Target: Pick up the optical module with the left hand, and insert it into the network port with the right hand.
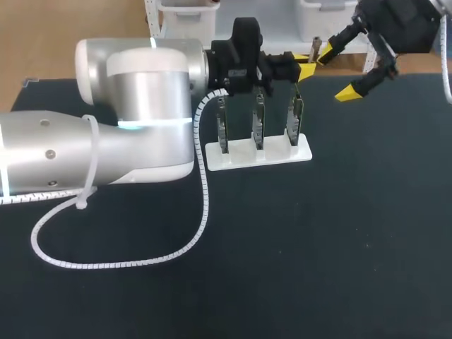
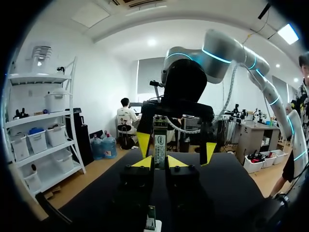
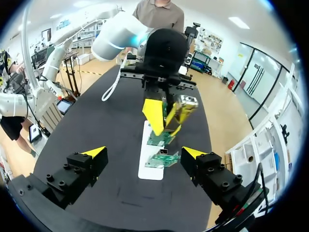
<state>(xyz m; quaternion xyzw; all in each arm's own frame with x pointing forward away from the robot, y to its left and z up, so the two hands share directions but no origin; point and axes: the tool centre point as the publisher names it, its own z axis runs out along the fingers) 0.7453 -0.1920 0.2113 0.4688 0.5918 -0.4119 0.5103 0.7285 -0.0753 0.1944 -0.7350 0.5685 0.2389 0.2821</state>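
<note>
Where left arm extends across the bench, its jaws pinch the optical module.
Right arm faces it, jaws wide.

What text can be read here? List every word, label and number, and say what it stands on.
Optical module, held in the left gripper: white label with a blue mark reading "intel", the rest too small to read.
Circuit boards in the white stand: no print legible.
Nothing else bears readable text.

white rack, green boards, black table.
</note>
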